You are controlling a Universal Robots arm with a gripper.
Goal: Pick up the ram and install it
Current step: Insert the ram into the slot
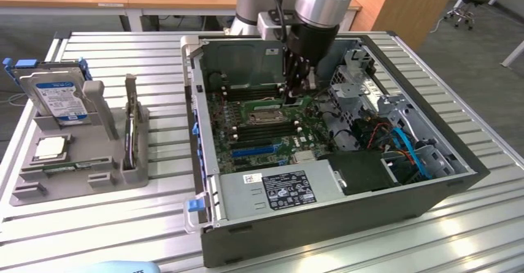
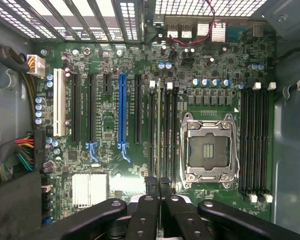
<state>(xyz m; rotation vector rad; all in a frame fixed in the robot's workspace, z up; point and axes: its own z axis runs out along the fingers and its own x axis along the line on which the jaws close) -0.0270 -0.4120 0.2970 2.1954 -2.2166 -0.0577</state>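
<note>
My gripper reaches down into the open computer case, over the motherboard. In the wrist view its fingertips stand almost together, shut on the ram. The ram is seen edge-on as a thin green-gold strip. It stands upright along one of the inner black memory slots beside the empty processor socket. I cannot tell whether it is pressed fully into the slot; its lower edge is hidden.
A second bank of memory slots lies on the socket's other side. Expansion slots, one of them blue, fill the rest of the board. On the exterior view's left a grey holder carries a blue-labelled hard drive and a silver processor chip.
</note>
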